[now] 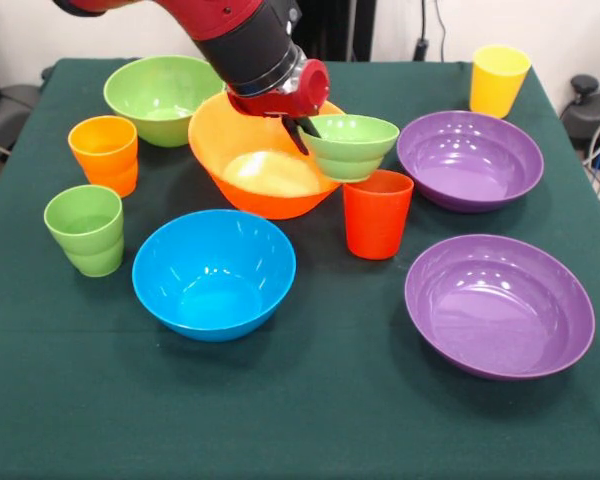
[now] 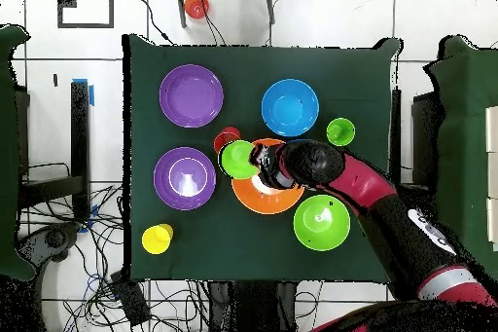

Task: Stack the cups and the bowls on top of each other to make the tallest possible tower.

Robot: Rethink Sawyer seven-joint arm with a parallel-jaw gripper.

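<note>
Six glossy plastic bowls, all light, stiff and slick. Big orange-yellow bowl [image 1: 265, 170] sits mid-table; small light-green bowl [image 1: 350, 145] hangs at its 3 o'clock, rim pinched in the gripper [image 1: 302, 128]. Rim grabs look best, though slippery.

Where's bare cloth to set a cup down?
Free: the green cloth along the near edge, in front of the glossy blue bowl and nearer purple bowl. Crowded: around the large orange bowl and red cup.

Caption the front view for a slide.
Sawyer gripper holds small light-green plastic bowl by its rim beside large orange bowl.
</note>
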